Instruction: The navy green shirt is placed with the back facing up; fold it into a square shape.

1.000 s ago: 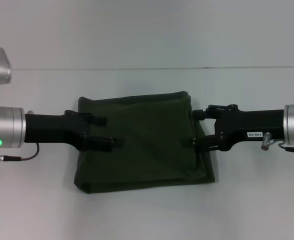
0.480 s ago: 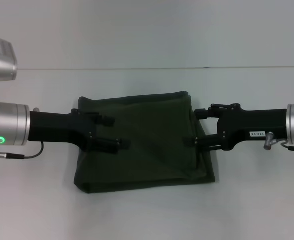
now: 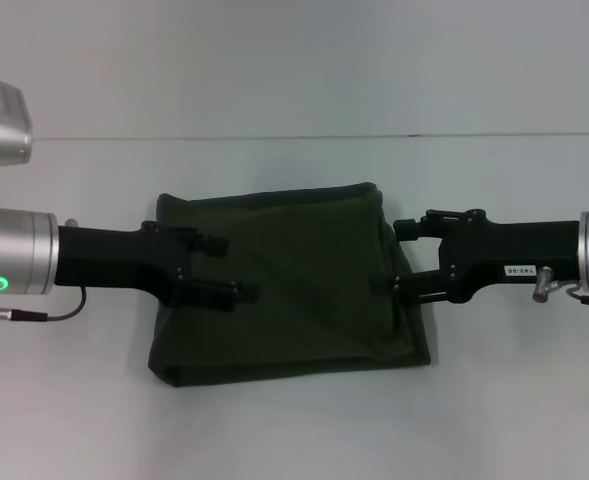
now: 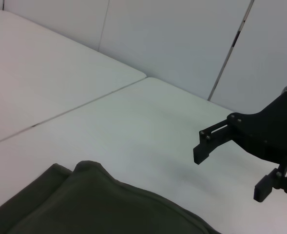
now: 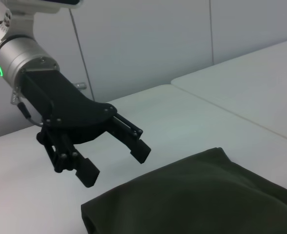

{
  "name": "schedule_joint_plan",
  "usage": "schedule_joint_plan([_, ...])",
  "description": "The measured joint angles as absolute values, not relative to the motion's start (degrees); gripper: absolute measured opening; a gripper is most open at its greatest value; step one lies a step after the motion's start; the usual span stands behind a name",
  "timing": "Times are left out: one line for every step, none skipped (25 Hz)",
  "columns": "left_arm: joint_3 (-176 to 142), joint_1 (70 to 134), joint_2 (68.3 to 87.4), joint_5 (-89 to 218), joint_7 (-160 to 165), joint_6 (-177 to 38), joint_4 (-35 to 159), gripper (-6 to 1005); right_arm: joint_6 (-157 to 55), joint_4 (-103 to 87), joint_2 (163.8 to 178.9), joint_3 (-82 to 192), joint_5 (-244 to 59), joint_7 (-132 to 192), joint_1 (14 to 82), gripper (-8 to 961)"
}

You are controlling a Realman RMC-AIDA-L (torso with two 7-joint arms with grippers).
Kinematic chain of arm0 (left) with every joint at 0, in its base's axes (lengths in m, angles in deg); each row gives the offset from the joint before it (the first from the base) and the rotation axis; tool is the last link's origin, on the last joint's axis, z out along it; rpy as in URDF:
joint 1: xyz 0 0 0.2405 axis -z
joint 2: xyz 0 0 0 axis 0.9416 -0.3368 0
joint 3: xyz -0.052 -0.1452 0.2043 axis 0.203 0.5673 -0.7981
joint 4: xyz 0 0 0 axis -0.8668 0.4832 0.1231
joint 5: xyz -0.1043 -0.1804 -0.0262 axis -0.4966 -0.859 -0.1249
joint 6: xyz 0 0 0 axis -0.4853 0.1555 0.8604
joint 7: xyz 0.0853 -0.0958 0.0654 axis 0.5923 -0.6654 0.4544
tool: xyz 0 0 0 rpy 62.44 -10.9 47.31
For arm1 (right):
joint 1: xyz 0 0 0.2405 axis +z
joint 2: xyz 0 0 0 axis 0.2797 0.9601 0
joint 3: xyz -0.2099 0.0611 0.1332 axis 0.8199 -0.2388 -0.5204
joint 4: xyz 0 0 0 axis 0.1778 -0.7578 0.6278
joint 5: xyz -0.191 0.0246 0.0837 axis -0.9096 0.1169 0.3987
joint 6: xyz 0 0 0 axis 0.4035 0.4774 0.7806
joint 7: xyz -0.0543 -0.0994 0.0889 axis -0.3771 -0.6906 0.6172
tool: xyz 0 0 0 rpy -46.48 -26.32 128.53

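Note:
The navy green shirt [image 3: 294, 290] lies on the white table [image 3: 294, 430], folded into a rough rectangle with its plain side up. My left gripper [image 3: 236, 268] hovers open over the shirt's left edge, nothing between its fingers. At the shirt's right edge my right gripper [image 3: 386, 257] is open too and holds no cloth. In the left wrist view a folded corner of the shirt [image 4: 99, 204] shows, with the right gripper [image 4: 229, 174] above the table beyond it. The right wrist view has the shirt [image 5: 197, 195] and the left gripper [image 5: 115, 165] just above its edge.
A seam between table panels [image 3: 414, 135] runs across behind the shirt. Bare white tabletop surrounds the shirt on all sides. A plain pale wall [image 5: 148, 39] stands behind the table.
My left gripper has slid a little to the right, further over the shirt. The right arm has drawn back slightly to the right. The shirt has not moved.

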State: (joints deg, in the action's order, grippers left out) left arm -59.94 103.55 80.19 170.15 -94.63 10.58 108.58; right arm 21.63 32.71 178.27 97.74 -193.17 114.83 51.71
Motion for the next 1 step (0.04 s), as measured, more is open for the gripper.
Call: schedule_joint_plan([-59.95,103.5,80.19,170.16,-94.68,10.61,108.58,910,21.58,32.71,178.27,97.6,-193.16,114.84,51.67,945])
